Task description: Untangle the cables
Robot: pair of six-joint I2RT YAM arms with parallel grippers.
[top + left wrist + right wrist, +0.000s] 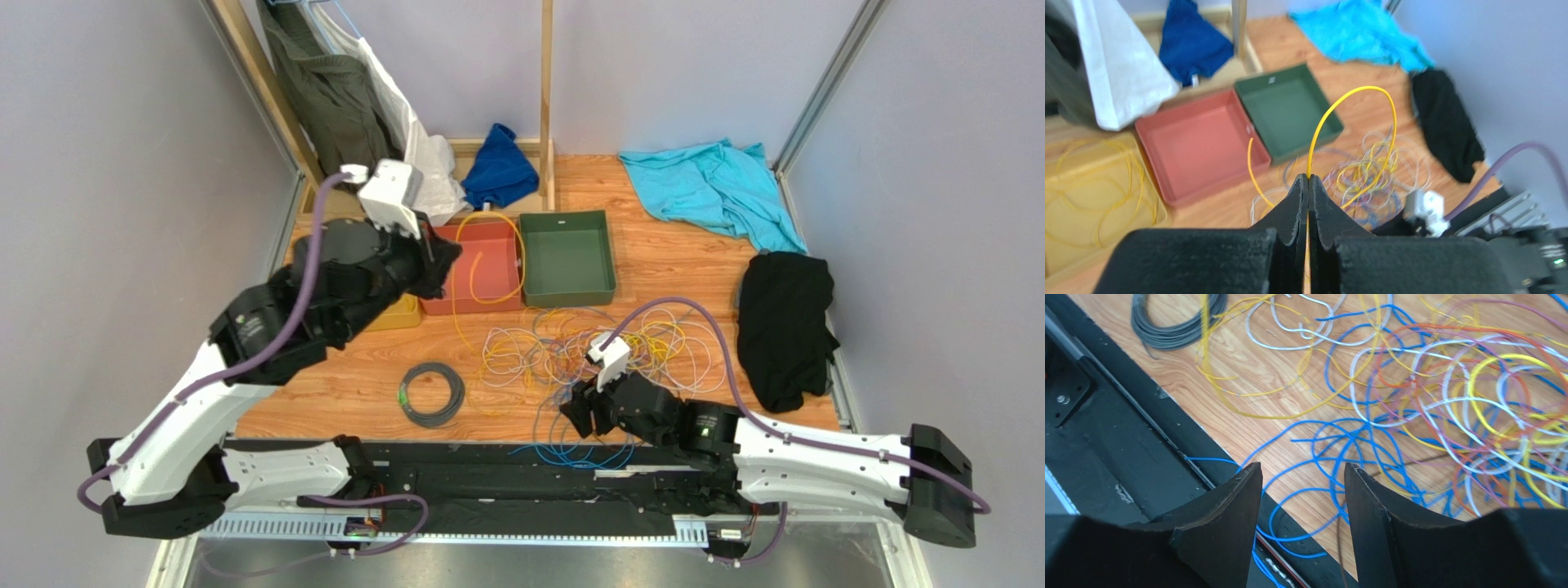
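At the upper left of the overhead view, the left end effector (432, 263) is being held high beside the red tray (491, 276), its jaws pressed fully together on a single yellow cable (1352, 93). From the pinch point that cable is being carried up in a tall arch and then down in front of the tangle of cables (595, 349) lying on the desk (687, 263), curling back behind the fingers and up to a free end over the red tray. Its other part is hanging from the raised arm to the heap, so a freeing pull is judged to need a line away from the heap, toward the upper left. The left arm is being posed extended and lifted.

Near the bottom centre of the overhead view, the right end effector (1303, 471) is being held low over the near edge of the tangle, jaws apart and gripping nothing. Loose blue cables (1339, 438) are lying directly beneath and just ahead of it. The right arm, being held folded close to the desk, is the nearer one to the heap. A dark grey coil (432, 395) is lying apart, left of the tangle.
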